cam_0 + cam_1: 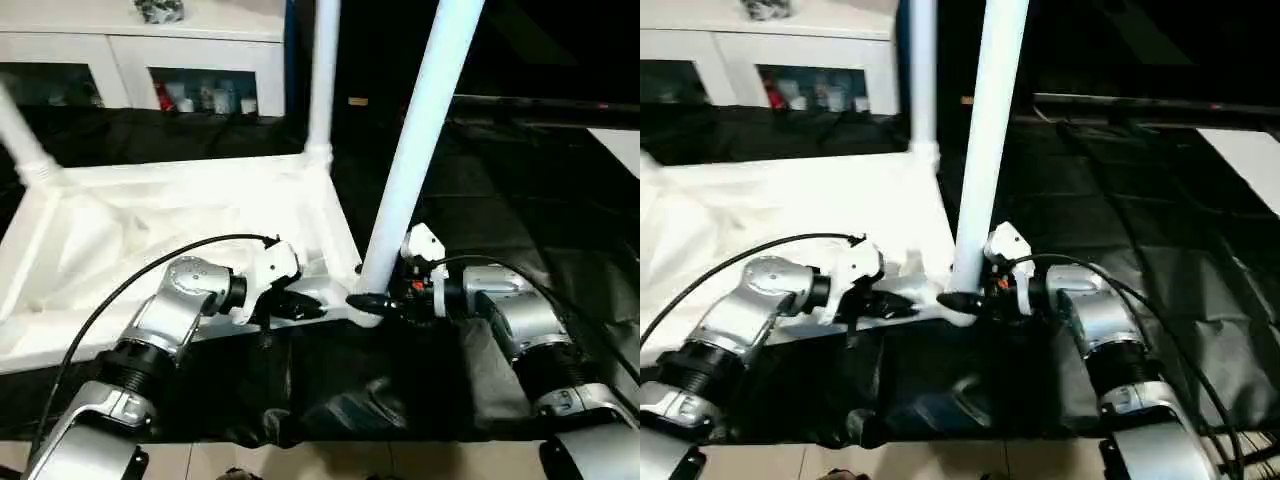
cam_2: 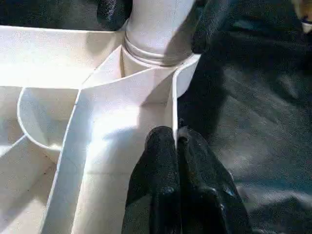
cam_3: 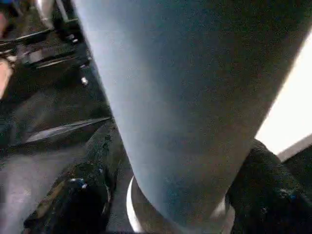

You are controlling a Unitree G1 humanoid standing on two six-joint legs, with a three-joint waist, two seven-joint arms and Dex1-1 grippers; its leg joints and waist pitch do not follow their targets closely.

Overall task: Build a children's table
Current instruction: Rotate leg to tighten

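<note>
My right claw [image 1: 385,303] was closed round the base of the near leg [image 1: 420,130], one black finger [image 3: 73,200] on each side of the shaft, just above the collar where it entered the corner socket [image 2: 156,51]. My left claw [image 1: 300,300] was pinched narrow on the rim [image 2: 174,105] of the tabletop [image 1: 150,230], its fingers [image 2: 161,180] on either side of the thin wall, just beside that same corner.

The tabletop lay upside down on the black cloth [image 1: 540,200], ribs up, in front of the white cabinet [image 1: 200,45]. The near leg rose from the near right corner, long axis close to upright but leaning up and to the right, thick end down in the socket. A second leg [image 1: 322,75] stood straight in the far right corner. A third [image 1: 20,135] slanted up from the far left corner.

Step in hand, as I judged it: seating the near leg while the left claw steadied the top. The lean suggested it was not fully home, though I couldn't see the joint well enough to be sure. Next move would call for bringing the leg square to the top and pressing down along its axis, left claw holding the rim against tipping. The near left corner lay outside my view.
</note>
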